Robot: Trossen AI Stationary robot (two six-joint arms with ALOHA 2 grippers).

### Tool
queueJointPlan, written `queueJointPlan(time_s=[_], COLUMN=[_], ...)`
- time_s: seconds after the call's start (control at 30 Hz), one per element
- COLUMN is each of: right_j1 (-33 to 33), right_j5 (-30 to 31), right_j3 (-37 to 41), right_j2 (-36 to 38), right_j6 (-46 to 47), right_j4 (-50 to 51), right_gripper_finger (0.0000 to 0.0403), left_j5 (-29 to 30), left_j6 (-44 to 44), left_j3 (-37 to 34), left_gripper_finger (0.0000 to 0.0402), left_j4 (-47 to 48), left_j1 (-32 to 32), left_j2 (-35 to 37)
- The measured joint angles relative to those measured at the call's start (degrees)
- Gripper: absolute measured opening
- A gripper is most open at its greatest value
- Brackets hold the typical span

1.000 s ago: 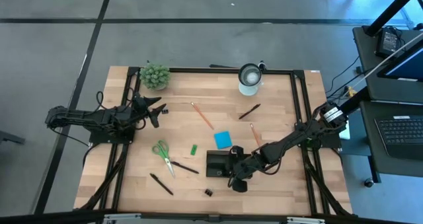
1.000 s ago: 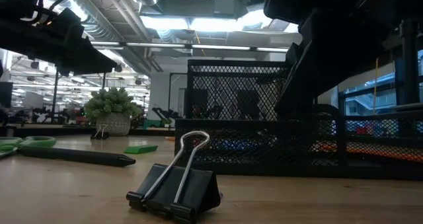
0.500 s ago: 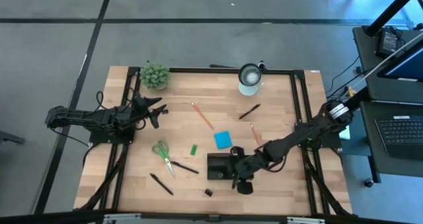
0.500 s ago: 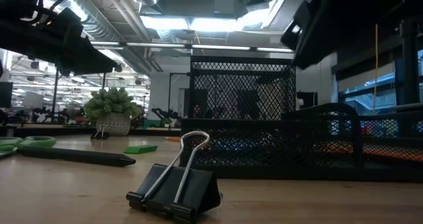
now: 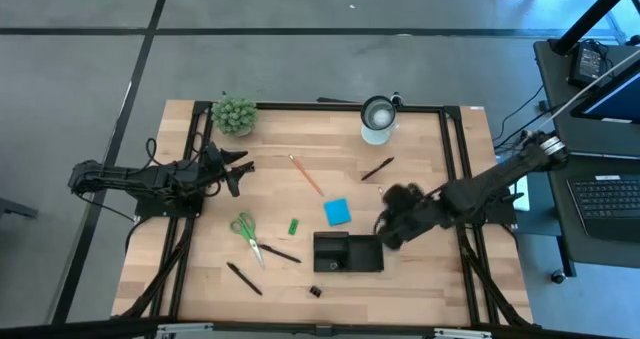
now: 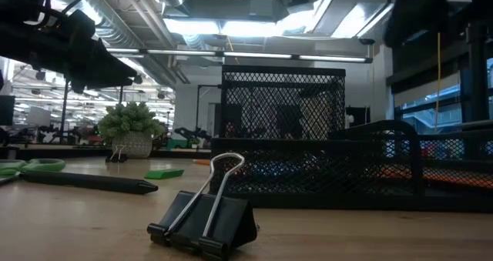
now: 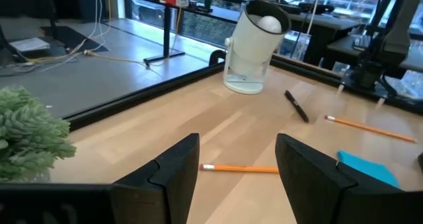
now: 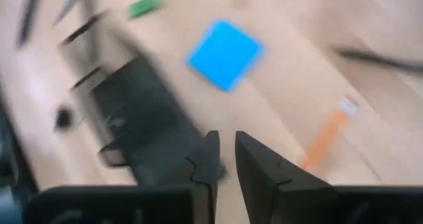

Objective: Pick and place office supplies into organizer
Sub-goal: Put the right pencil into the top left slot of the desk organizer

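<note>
Right hand (image 5: 392, 219) seemingly just beside organizer (image 5: 347, 252)

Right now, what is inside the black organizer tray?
From above, the organizer shows dark compartments; I can make out a small item in them. In the low view, mesh walls hide its floor, so small things could be missed.

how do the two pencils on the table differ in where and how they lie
One pencil lies in the open, behind the blue note pad; the other pencil lies to the pad's right, its near end hidden under the right gripper. The first is fully visible, the second only partly. Both are thin, orange and slanted the same way.
</note>
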State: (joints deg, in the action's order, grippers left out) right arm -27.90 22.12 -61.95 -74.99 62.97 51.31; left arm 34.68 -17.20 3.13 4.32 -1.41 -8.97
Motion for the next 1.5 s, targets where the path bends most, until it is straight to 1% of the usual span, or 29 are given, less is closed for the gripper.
queueJointPlan(time_s=[0.03,0.1,0.27,0.37,0.47,0.5,0.6,0.67,0.73,0.87,1.17,1.27,1.4,1.43,1.5], right_j1=[0.02,-0.10,0.02,0.02,0.91,1.45,3.02,4.31,5.27,5.87,5.11,4.68,4.11,3.99,3.54], right_j5=[0.11,-0.06,-0.09,-0.14,0.07,0.14,-0.55,-3.34,-5.49,-7.73,-17.78,-21.13,-21.94,-21.55,-18.72], right_j3=[0.09,0.41,0.41,0.44,0.44,0.44,0.44,0.44,0.45,0.46,0.50,0.50,0.50,0.50,0.50], right_j2=[1.01,2.47,3.03,2.76,2.75,2.75,2.75,2.73,2.27,-0.16,-11.49,-14.57,-16.60,-16.68,-16.57], right_j6=[2.79,4.26,3.91,0.00,-0.04,1.19,9.03,13.69,15.40,16.26,17.98,17.97,17.93,17.85,17.76], right_j4=[2.32,4.00,3.93,3.90,4.92,5.38,8.45,10.22,12.52,12.87,13.66,13.71,13.32,13.04,12.72], right_gripper_finger=[0.0053,0.0053,0.0053,0.0053,0.0053,0.0053,0.0053,0.0053,0.0053,0.0053,0.0053,0.0053,0.0053,0.0053,0.0053], left_j5=[-0.02,-0.11,0.13,0.19,0.22,0.22,0.24,0.24,0.25,0.26,0.20,-1.39,-3.39,-3.40,-3.41], left_j6=[-0.14,-0.12,-0.12,-0.14,-0.20,-0.17,-0.21,-0.19,-0.17,-0.12,-0.10,-0.09,-0.10,-0.09,-0.10], left_j3=[-0.01,-0.01,-0.02,-0.02,-0.01,-0.01,-0.02,-0.02,-0.02,-0.02,-0.01,0.00,-0.02,-0.02,-0.02], left_gripper_finger=[0.0194,0.0194,0.0194,0.0194,0.0194,0.0194,0.0194,0.0194,0.0194,0.0194,0.0194,0.0194,0.0194,0.0194,0.0194], left_j4=[0.00,0.00,0.00,0.00,0.00,0.00,0.00,0.00,0.00,0.00,-0.01,0.00,0.00,0.00,0.00], left_j1=[0.00,0.00,0.00,0.00,0.01,0.01,0.00,0.00,0.00,0.02,0.01,0.00,0.00,0.01,0.00], left_j2=[-0.04,-0.20,-0.35,-0.44,-0.46,-0.46,-0.55,-0.55,-0.55,-0.55,-0.55,-0.55,-0.55,-0.55,-0.55])
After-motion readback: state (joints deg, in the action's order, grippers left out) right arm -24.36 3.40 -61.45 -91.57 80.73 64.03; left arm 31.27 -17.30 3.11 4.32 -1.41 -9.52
